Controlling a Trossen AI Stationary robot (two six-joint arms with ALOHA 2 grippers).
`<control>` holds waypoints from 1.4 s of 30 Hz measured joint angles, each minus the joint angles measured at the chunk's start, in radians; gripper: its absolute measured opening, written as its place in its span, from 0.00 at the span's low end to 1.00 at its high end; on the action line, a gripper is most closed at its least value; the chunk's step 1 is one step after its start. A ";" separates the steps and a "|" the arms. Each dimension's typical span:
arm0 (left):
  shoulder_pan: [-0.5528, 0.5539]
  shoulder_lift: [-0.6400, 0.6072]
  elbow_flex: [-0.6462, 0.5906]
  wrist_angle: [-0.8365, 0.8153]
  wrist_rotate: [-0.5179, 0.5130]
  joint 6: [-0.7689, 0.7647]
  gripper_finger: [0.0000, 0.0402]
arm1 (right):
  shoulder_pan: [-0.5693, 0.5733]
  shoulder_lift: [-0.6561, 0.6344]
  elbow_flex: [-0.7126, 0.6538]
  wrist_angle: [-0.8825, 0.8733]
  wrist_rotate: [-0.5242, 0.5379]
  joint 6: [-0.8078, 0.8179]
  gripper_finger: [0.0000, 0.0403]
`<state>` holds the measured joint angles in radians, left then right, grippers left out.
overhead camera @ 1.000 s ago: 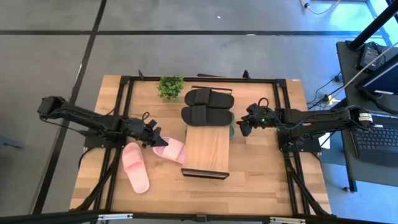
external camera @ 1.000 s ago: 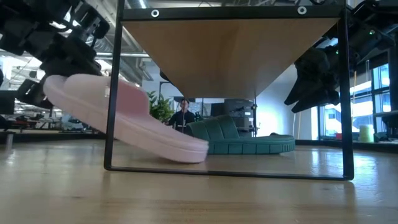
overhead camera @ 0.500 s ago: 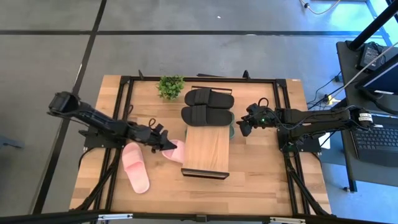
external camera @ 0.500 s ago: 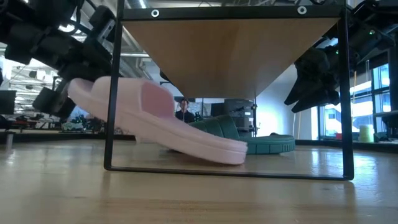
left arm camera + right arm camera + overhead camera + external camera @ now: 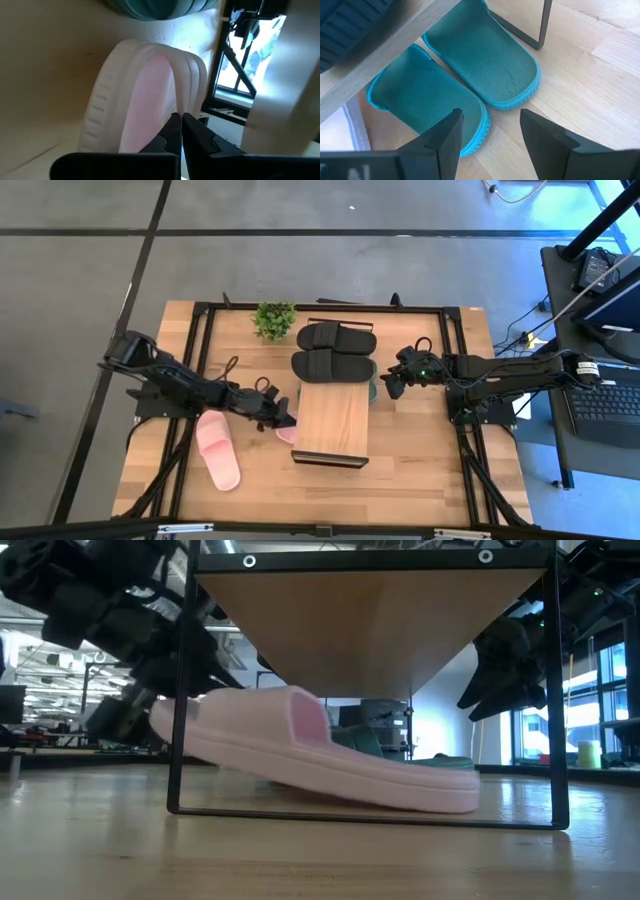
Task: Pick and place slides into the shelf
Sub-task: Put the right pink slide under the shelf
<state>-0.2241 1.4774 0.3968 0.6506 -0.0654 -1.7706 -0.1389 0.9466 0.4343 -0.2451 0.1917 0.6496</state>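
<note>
My left gripper [image 5: 275,418] is shut on one pale pink slide [image 5: 330,755], which reaches under the shelf [image 5: 332,420] from its left side. The second pink slide [image 5: 218,452] lies flat on the table, left of the shelf. Two black slides [image 5: 335,350] sit on the far end of the shelf's plank top. Two dark green slides [image 5: 485,60] lie on the table under the shelf's far end. My right gripper [image 5: 490,145] is open and hovers at the shelf's right side [image 5: 392,385], just above the green pair. My left gripper pinches the pink slide's side rim [image 5: 172,107] near the toe end between its two fingers, coming level from the table's left. The slide is tilted: its toe end [image 5: 175,720] is raised, and its heel [image 5: 455,802] rests on the table under the shelf.
A small potted plant [image 5: 274,318] stands at the far side, left of the black slides. The shelf's dark metal legs [image 5: 180,690] frame the opening that the slide passes through. A black frame runs around the tabletop [image 5: 180,480].
My left gripper has moved toward the table's right, toward the shelf, staying shut. The pink slide has gone with it farther under the plank, and its heel has slid along the table to the shelf's right half. Its tilt has flattened.
</note>
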 joint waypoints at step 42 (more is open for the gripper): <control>0.054 0.066 0.076 -0.005 0.055 0.207 0.32 | 0.000 0.000 0.000 -0.013 -0.001 0.001 0.49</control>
<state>-0.1703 1.5438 0.4732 0.6460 -0.0103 -1.5633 -0.1387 0.9470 0.4343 -0.2583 0.1905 0.6502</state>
